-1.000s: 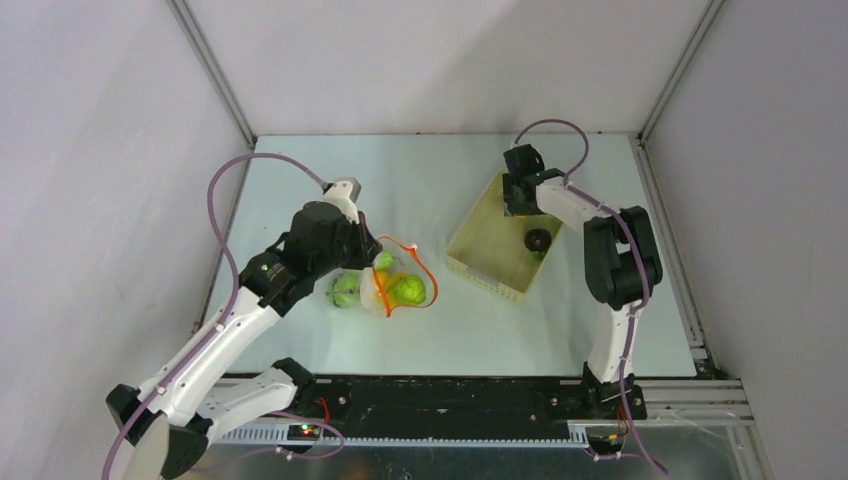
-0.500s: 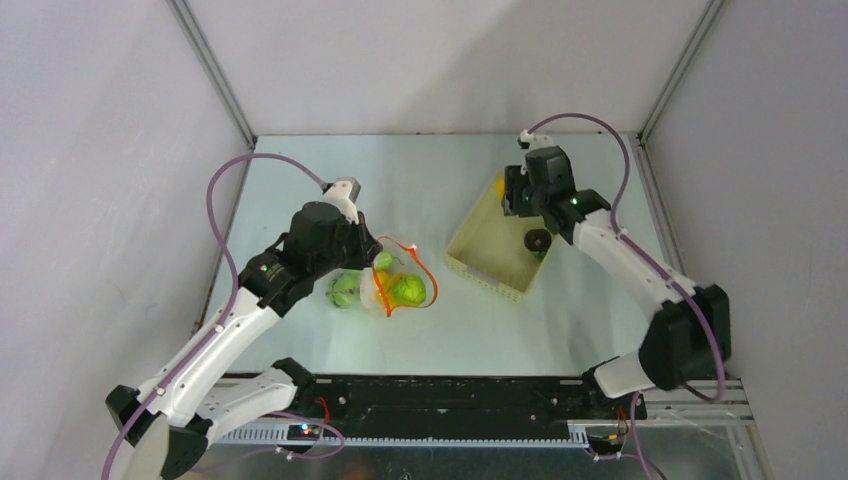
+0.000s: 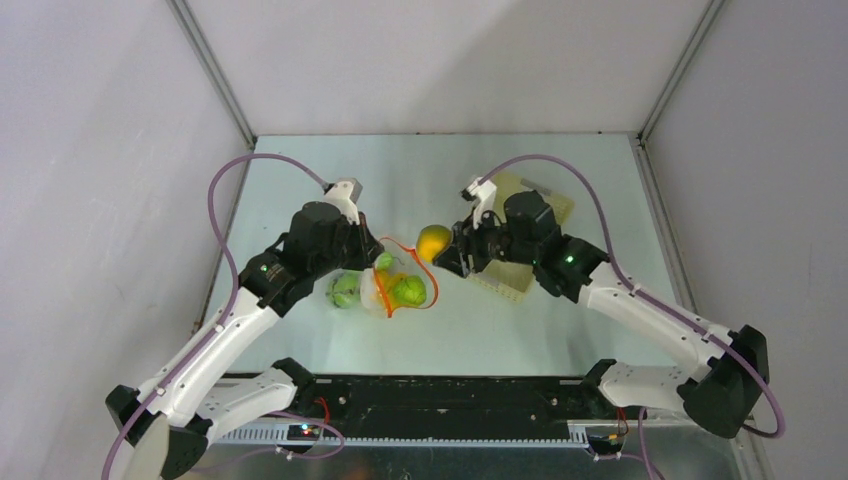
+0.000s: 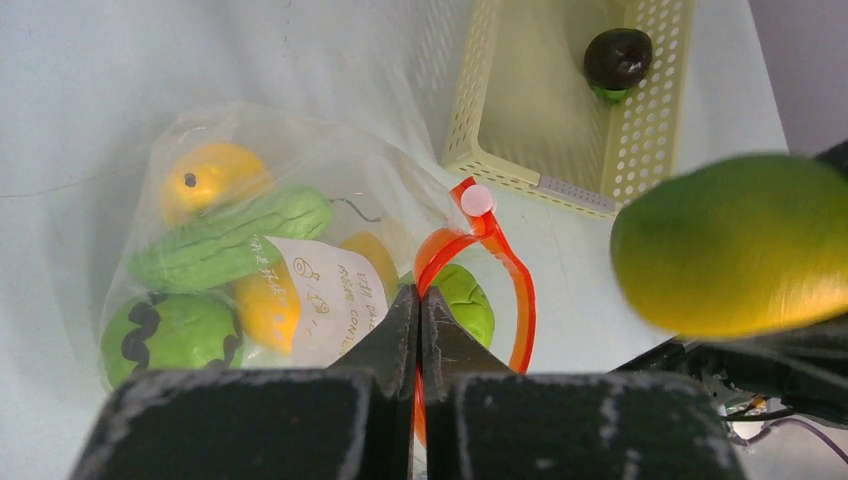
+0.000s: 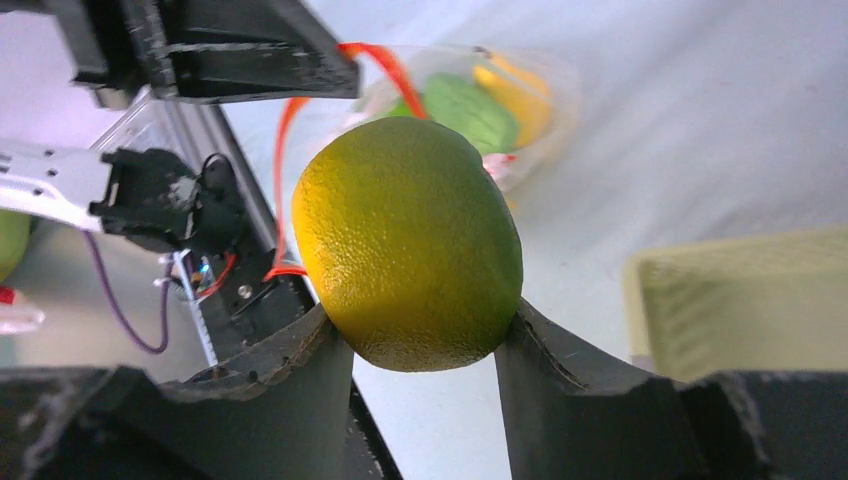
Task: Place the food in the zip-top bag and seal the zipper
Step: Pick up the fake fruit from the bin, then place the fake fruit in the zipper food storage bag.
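Note:
The zip-top bag [image 3: 385, 288] lies left of centre with its mouth turned to the right. Several green, yellow and orange food pieces [image 4: 230, 245] are inside it. My left gripper [image 4: 420, 300] is shut on the red-orange zipper [image 4: 522, 300] and holds the mouth up in an open loop. My right gripper [image 5: 422, 312] is shut on a yellow-green fruit [image 5: 410, 245]. This fruit [image 3: 434, 241] hangs just right of the bag's mouth [image 3: 430, 275], clear of the table. One dark purple piece [image 4: 618, 57] lies in the basket, hidden by the right arm in the top view.
The pale yellow lattice basket [image 4: 560, 185] stands right of the bag, partly under my right arm [image 3: 600, 285]. Both arm bases and a black rail [image 3: 450, 400] run along the near edge. Grey walls close in the table on three sides.
My right arm has swung left from the basket to the bag's mouth, carrying the yellow-green fruit. My left arm and the bag have not moved.

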Controlling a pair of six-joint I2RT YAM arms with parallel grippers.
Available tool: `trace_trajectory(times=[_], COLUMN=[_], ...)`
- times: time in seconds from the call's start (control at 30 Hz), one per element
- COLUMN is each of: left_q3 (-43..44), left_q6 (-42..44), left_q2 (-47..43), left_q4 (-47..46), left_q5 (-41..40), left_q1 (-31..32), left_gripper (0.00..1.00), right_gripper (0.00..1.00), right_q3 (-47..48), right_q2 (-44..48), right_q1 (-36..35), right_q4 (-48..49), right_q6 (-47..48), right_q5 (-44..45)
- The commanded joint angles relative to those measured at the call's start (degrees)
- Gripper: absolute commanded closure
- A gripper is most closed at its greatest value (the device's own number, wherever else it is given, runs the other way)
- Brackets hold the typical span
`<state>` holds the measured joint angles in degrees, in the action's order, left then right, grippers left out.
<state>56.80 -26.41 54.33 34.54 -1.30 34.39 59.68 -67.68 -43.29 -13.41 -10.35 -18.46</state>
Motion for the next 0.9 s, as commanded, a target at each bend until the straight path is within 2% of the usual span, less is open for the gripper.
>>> trace_trajectory(times=[0.0,0.2,0.43,0.63,0.8,0.87], left_q3=[0.9,0.8,0.7,0.8,0.7,0.8], left_q6=[0.9,0.8,0.7,0.7,0.7,0.7], left_q2=[-0.5,-0.6,-0.8,-0.8,-1.0,-0.9], left_q4=[-1.9,-2.1,-2.3,-2.3,-2.3,-2.3], left_q5=[0.9,0.9,2.7,2.7,3.2,3.5], left_q1=[0.2,0.2,0.2,0.2,0.2,0.2], left_gripper=[1.0,1.0,1.0,1.0,1.0,1.0], right_gripper=[0.57,0.57,0.52,0.51,0.41,0.34], right_q3=[-0.1,0.0,3.7,7.9,10.7,11.4], right_q2=[-2.3,-7.6,-14.7,-20.3,-23.4,-24.3], right_q1=[-4.5,-8.3,-10.5,-11.7,-13.0,-13.2], right_q4=[7.1,11.7,9.3,7.4,6.7,6.2], right_q6=[-1.2,-4.7,-7.4,-10.3,-11.3,-12.1], right_q5=[-2.0,-0.6,7.1,9.9,10.1,10.3])
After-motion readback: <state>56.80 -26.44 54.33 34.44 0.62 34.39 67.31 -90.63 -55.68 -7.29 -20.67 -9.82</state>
